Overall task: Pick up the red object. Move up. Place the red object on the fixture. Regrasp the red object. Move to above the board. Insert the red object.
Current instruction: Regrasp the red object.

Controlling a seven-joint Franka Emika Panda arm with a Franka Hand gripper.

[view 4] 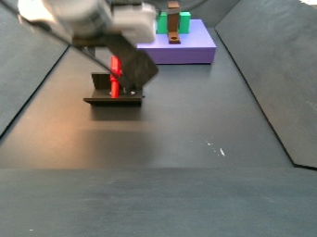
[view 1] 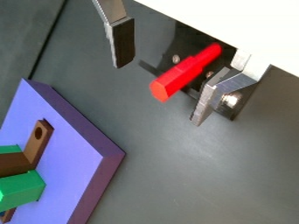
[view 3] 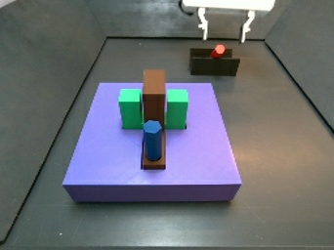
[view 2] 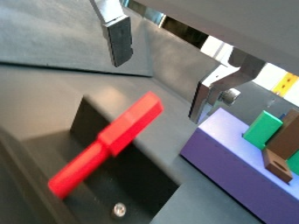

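Above fixture, gripper spread, red object unheld

You'll find two green blocks on the board, one touching each side of a brown upright slab. Just in front of the slab, a blue peg stands upright in a brown base. The dark floor runs all round, with sloping dark walls. In a wrist view you can catch a small yellow mark, too blurred to read.

Both wrist views look down close past the pincer. Both side views look from far, sharing the board and fixture.
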